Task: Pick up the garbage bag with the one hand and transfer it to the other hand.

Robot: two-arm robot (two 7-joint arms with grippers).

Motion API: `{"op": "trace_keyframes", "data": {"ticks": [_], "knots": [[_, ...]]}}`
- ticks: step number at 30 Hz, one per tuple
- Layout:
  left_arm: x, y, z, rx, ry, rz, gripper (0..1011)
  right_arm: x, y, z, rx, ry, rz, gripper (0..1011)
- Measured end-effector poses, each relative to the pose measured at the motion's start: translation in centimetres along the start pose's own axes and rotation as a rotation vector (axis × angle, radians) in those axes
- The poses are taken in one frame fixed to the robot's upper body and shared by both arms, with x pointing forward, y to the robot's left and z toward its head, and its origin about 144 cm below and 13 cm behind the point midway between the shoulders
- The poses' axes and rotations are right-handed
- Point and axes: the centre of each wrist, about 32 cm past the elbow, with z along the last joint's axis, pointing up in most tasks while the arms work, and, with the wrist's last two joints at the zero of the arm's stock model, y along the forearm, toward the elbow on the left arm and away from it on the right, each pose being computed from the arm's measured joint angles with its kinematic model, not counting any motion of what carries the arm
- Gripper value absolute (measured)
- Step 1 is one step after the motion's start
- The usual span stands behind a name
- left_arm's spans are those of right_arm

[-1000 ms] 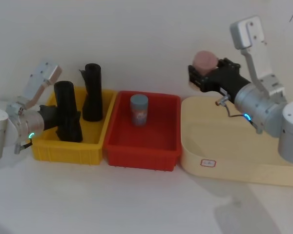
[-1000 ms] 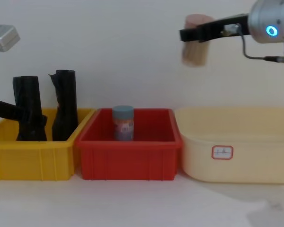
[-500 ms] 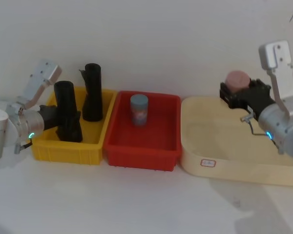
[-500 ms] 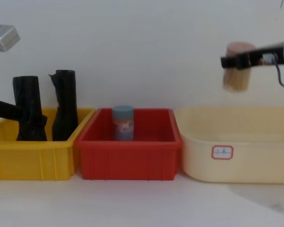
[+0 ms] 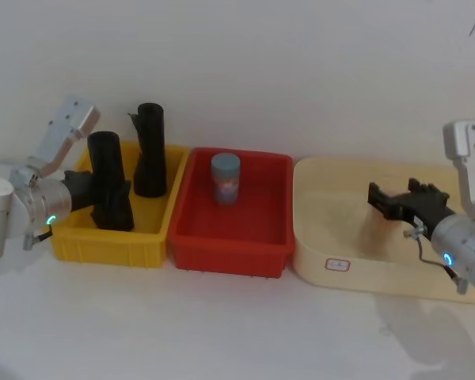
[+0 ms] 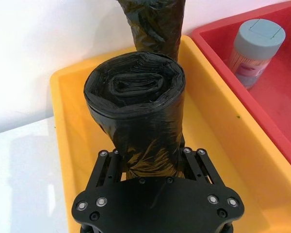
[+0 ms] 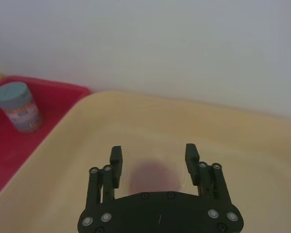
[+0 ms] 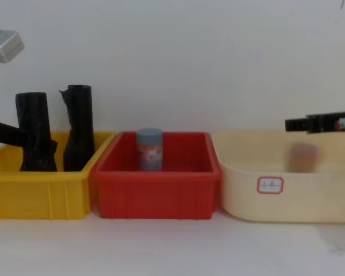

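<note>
1. Down over the cream tub [image 5: 364,273] comes the right gripper [image 5: 378,199], which a second ago was carrying a pink jar [image 8: 303,156] high above it. The jar is now out of the fingers and shows as a blur just beneath them, inside the tub. The left arm, both black rolls and the bins are where they were.
2. Nearest lies the white table [image 5: 222,332].
3. On it three containers stand in a row: a yellow bin [image 5: 103,241] on the left, a red bin [image 5: 229,253] touching it in the middle, and the tub on the right.
4. In the near part of the yellow bin the garbage bag [image 5: 107,170] stands upright. The left gripper [image 5: 95,194] reaches in from the left. Its fingers [image 6: 114,162] press against both sides of the roll's lower part, where the plastic is squeezed in. In the chest view the bin's front wall hides the roll's base.
5. Over the tub, the right gripper's fingers [image 7: 116,154] are spread wide with nothing clamped between them.
6. Farther back, a blue-lidded jar [image 5: 226,178] stands upright in the red bin. A second black roll [image 5: 150,150], with a ragged flap at its top edge, stands at the back of the yellow bin, just beside the garbage bag.
7. Behind everything is a plain pale wall [image 5: 261,71].
</note>
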Motion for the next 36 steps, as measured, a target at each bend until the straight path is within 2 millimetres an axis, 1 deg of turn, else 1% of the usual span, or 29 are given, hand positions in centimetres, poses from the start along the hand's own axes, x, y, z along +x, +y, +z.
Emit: {"op": "trace_keyframes", "data": {"ticks": [2, 3, 6, 8, 10, 18, 23, 28, 36], "knots": [[0.0, 0.0, 0.0, 0.0, 0.0, 0.0, 486, 0.1, 0.0, -0.3, -0.007, 0.013, 0.003, 813], [0.0, 0.0, 0.0, 0.0, 0.0, 0.0, 486, 0.3, 0.0, -0.6, -0.014, 0.024, 0.005, 866], [0.0, 0.0, 0.0, 0.0, 0.0, 0.0, 486, 0.5, 0.1, -1.1, -0.025, 0.043, 0.009, 916], [0.0, 0.0, 0.0, 0.0, 0.0, 0.0, 486, 0.6, 0.1, -1.3, -0.03, 0.05, 0.01, 978], [0.0, 0.0, 0.0, 0.0, 0.0, 0.0, 486, 0.7, 0.1, -1.6, -0.035, 0.06, 0.012, 1002], [0.0, 0.0, 0.1, -0.003, 0.001, 0.001, 486, 1.0, 0.0, -2.2, -0.047, 0.083, 0.016, 1001], [0.3, 0.0, 0.8, -0.03, -0.001, 0.01, 486, 1.1, 0.0, -2.5, -0.053, 0.093, 0.018, 1001], [0.7, 0.0, 1.9, -0.071, -0.005, 0.02, 486, 1.2, 0.0, -2.6, -0.056, 0.099, 0.019, 1001], [1.5, -0.1, 4.9, -0.176, -0.011, 0.031, 486, 1.2, 0.0, -2.8, -0.059, 0.105, 0.02, 1001]]}}
